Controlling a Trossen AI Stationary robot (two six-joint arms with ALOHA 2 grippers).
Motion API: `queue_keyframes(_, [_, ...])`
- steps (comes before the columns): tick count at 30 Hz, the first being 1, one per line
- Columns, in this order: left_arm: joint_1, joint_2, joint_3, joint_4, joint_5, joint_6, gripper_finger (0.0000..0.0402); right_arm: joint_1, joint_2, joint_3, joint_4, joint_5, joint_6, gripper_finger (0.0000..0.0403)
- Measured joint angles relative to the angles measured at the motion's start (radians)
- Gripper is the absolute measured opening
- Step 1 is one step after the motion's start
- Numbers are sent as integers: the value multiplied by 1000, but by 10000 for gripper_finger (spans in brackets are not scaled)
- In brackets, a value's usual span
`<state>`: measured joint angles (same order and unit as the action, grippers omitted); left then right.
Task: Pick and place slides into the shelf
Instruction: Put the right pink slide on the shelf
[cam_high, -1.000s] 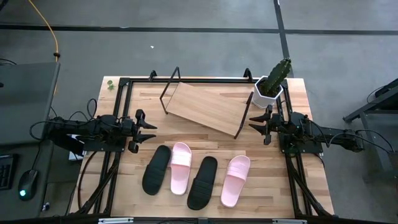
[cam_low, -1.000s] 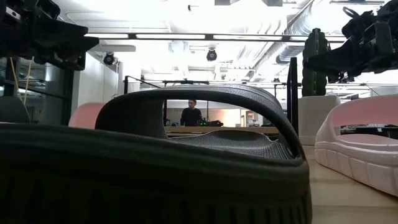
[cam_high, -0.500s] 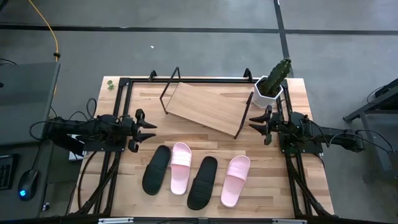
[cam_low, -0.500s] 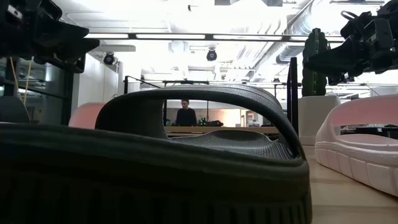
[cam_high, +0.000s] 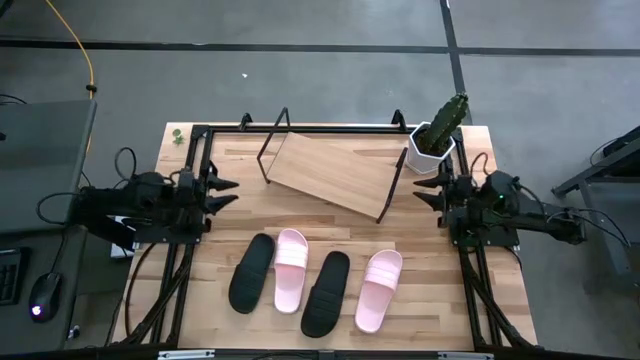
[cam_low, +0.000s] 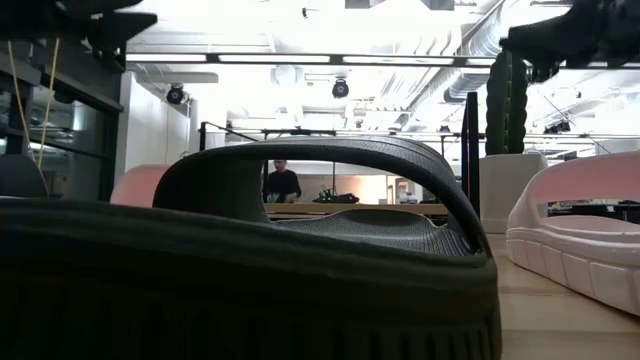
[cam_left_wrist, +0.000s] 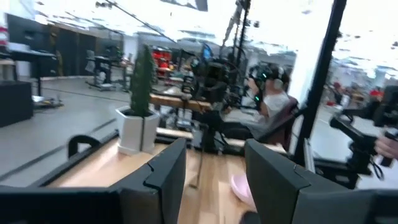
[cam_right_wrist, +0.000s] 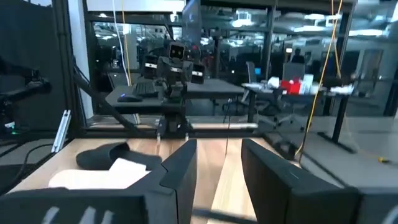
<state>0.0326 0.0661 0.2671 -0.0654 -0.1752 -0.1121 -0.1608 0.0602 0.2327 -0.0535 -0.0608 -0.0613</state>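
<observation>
grey floor is surrounding the wooden surface (cam_high: 440, 300) in the high view, where the shelf (cam_high: 330, 174) is sitting at the far middle, its slanted board bare. four slides are lying in a row on the near half, all with their long axes running roughly near-to-far and leaning a little: a black slide (cam_high: 251, 272) at the left end, a pink slide (cam_high: 290, 269) touching it, a second black slide (cam_high: 325, 292), then a second pink slide (cam_high: 378, 290). the left gripper (cam_high: 222, 190) is hovering at the left edge and the right gripper (cam_high: 422, 195) at the right edge, both level with the shelf's near side and pointing inward, so the slides are lying nearer to the camera than either pair of jaws. i judge the left arm closer to the left black slide, the right arm closer to the right pink one.

office ceiling lights are filling the low view behind a black slide's strap (cam_low: 330, 160); pink slides are showing at either side, and a person is standing far off.

across the left wrist view, the jaws are standing apart with nothing between them, looking toward a potted cactus (cam_left_wrist: 138, 102) and a sliver of pink slide (cam_left_wrist: 239, 188).

glass-walled room is backing the right wrist view; these jaws are likewise parted and empty, with a black slide (cam_right_wrist: 102, 155) and a pale one (cam_right_wrist: 106, 174) lying ahead.
</observation>
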Motion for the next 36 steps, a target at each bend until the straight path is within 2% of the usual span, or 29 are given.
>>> queue_keyframes(7, [0,51,101,-51,-2,2,150,0,121,175,-80,0,-39,117])
queue_keyframes(17, [0,155,192,-66,-2,14,150,0,442,498,-137,0,-72,117])
queue_keyframes(22, [0,206,210,-74,2,-22,150,6,593,671,-266,-33,-69,117])
queue_keyframes(26, [0,235,211,-72,17,-26,150,66,708,777,-344,-34,-73,117])
queue_keyframes(36, [0,253,211,-48,18,-52,150,352,924,1034,-571,271,-49,117])
